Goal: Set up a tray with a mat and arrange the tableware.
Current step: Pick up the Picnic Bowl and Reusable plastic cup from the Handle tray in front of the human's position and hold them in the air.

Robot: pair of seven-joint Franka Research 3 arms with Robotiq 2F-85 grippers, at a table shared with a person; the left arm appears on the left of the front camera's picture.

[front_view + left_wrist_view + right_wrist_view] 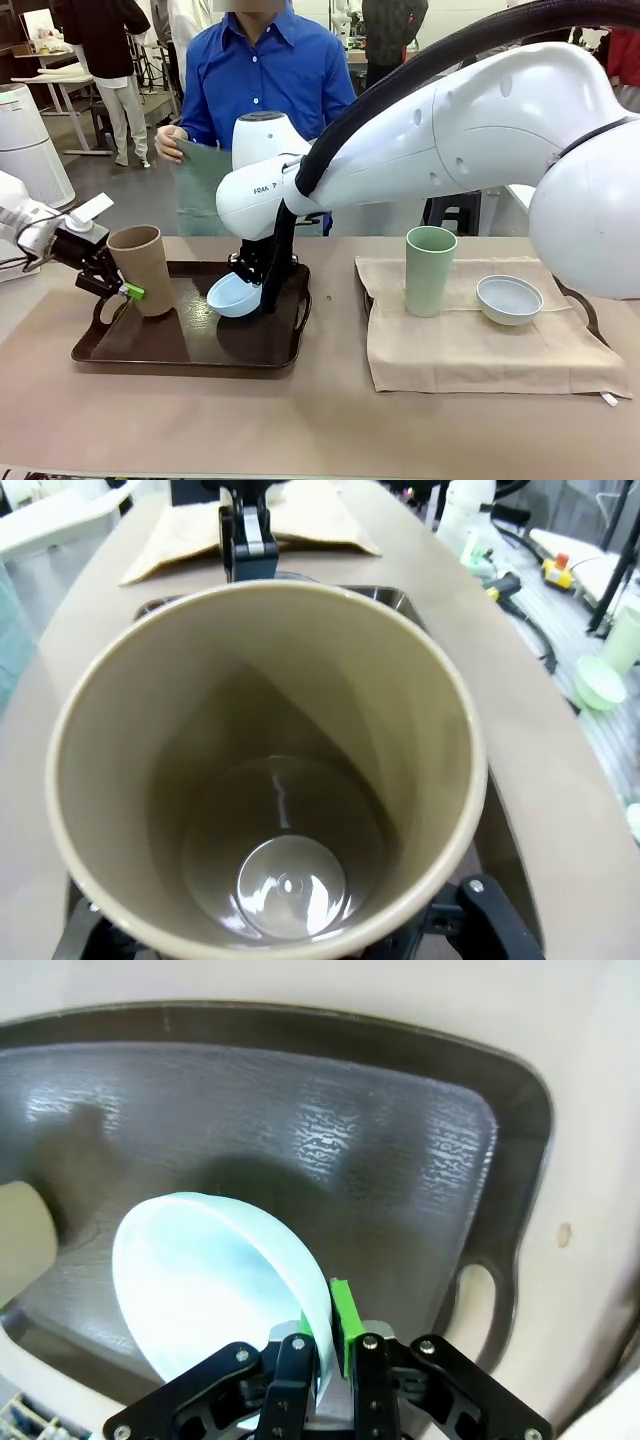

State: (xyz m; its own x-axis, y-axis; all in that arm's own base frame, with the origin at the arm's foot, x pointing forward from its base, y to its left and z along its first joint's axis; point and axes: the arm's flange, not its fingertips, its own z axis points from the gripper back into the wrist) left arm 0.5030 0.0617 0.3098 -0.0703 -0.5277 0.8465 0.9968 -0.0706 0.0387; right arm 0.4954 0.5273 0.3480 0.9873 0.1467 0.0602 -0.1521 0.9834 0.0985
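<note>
At the left end of the dark tray, the left gripper clasps the tilted tan-brown tumbler. Over the tray's right half, the right gripper pinches the light blue bowl by its rim. Behind the tray, a person holds a grey-green sheet. Right of the tray, the sage green tumbler and grey-white bowl already stand on a beige mat. That side looks finished, while the dark tray still lacks a mat.
</note>
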